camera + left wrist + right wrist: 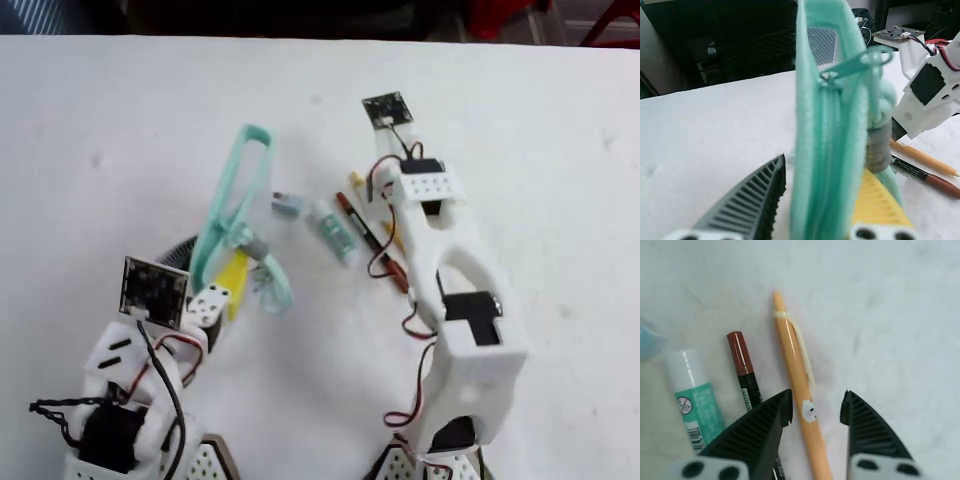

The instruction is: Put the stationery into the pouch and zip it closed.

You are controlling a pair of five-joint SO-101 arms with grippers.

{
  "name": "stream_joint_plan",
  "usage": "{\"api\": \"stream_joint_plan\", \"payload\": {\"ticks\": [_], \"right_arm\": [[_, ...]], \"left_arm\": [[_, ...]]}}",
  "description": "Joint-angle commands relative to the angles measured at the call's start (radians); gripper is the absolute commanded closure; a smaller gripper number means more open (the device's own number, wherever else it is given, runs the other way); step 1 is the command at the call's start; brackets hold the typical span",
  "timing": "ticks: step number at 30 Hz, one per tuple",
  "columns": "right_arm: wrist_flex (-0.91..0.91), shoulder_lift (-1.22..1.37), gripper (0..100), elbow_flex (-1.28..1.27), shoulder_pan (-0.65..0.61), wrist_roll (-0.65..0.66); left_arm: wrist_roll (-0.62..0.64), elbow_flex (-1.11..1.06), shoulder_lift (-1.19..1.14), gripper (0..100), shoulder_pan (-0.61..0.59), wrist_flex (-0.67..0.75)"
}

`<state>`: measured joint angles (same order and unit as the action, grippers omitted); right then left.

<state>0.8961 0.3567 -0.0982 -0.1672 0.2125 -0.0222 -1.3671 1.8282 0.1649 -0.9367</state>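
Note:
A mint-green pouch (232,205) stands on edge on the white table, and my left gripper (210,265) is shut on its near end. In the left wrist view the pouch (827,150) is pinched between the black finger (760,195) and the yellow one (877,200), with its zipper pull (855,62) near the top. My right gripper (816,402) is open just above the orange pen (795,365), one finger on each side. Beside it lie a brown-capped pen (742,365) and a green-and-white glue stick (692,400).
A small blue-grey piece (288,205) lies between the pouch and the glue stick (335,230). The brown-capped pen (358,225) runs under the right arm (430,200). A grey ring (879,145) hangs on the pouch's cord. Open tabletop stretches left and far right.

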Motion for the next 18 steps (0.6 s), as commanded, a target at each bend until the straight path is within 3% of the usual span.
{"api": "stream_joint_plan", "payload": {"ticks": [1,18], "right_arm": [[0.013,0.005,84.4,0.069,-0.015,0.008],[0.041,0.143,84.5,0.163,-0.005,0.014]], "left_arm": [[-0.002,0.003,0.001,81,0.004,-0.005],[-0.002,0.003,0.001,81,-0.004,-0.005]]}}
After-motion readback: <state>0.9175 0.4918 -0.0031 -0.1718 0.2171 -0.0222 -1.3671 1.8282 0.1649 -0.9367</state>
